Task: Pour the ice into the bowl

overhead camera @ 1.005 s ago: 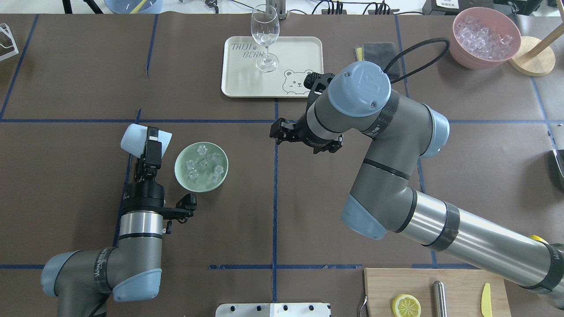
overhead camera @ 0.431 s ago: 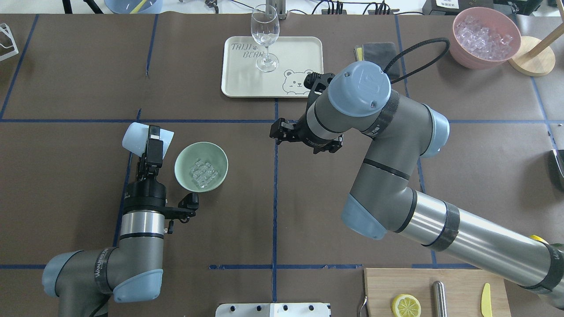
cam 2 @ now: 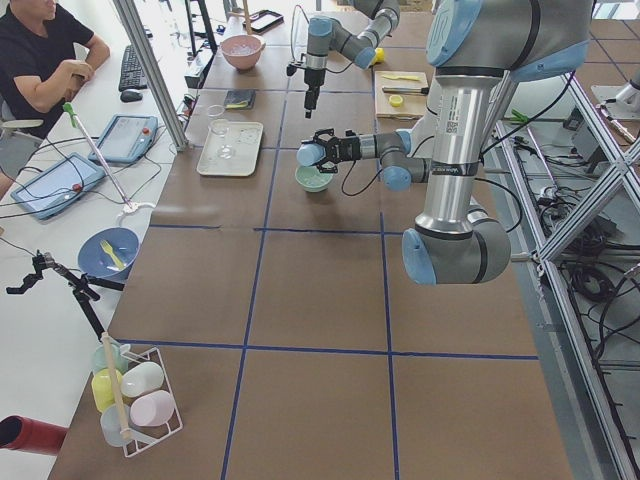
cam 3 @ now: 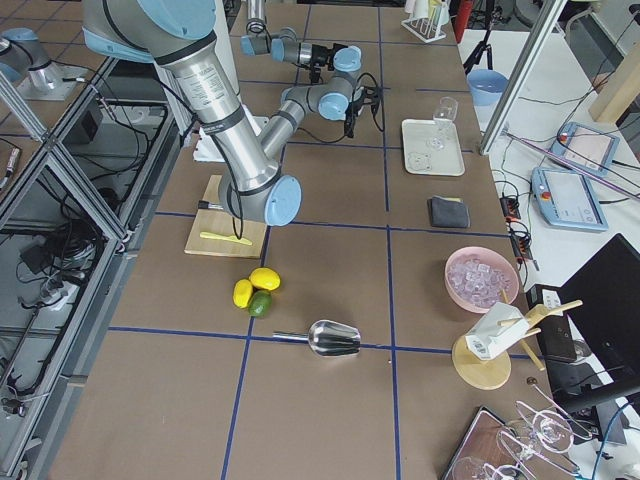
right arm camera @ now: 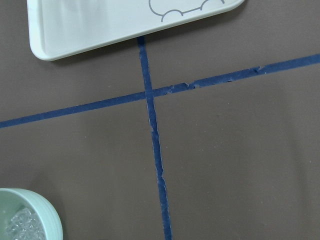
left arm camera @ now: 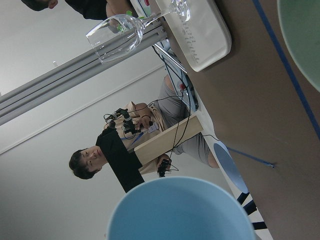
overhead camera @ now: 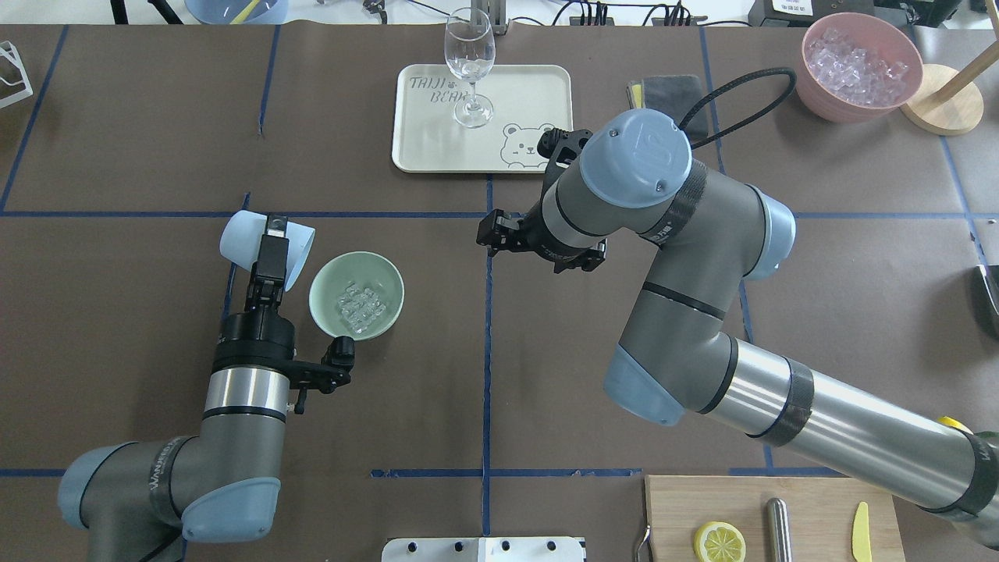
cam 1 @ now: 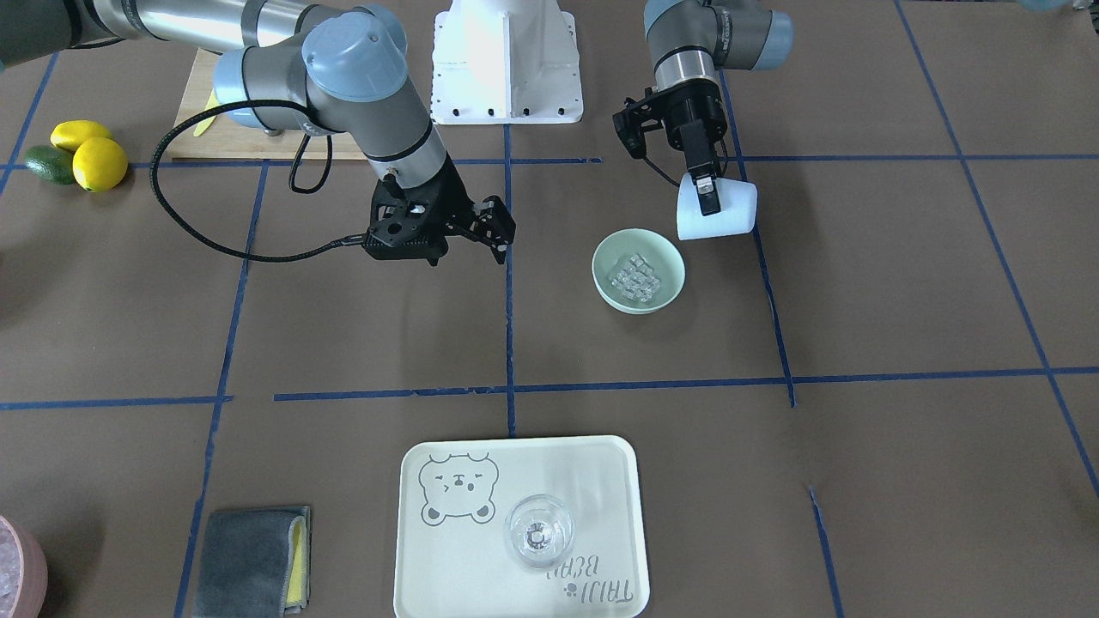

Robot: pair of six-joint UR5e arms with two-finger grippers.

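The pale mint-green bowl [overhead camera: 326, 285] stands left of the table's middle, with the ice [overhead camera: 359, 304], a cluster of small clear cubes, in its bottom. Bowl [cam 1: 665, 257] and ice [cam 1: 634, 276] also show in the front view, and in the right wrist view's bottom left corner [right arm camera: 42, 210]. My left gripper [overhead camera: 269, 250] is shut on a light blue cup [overhead camera: 242, 238], held on its side just left of the bowl, mouth towards it. The cup's rim fills the bottom of the left wrist view [left arm camera: 180, 210]. My right gripper [overhead camera: 490, 234] hovers open and empty right of the bowl.
A cream tray [overhead camera: 538, 86] with a wine glass [overhead camera: 469, 66] lies at the far middle. A pink bowl of crushed ice [overhead camera: 858, 66] and a grey cloth [overhead camera: 671, 90] are far right. A cutting board [overhead camera: 780, 507] with a lemon half is near right.
The ice cubes, scattered and tumbling in the bowl a second ago, have settled into a cluster. My left gripper has turned the cup a little and shifted slightly. The right arm has not moved.
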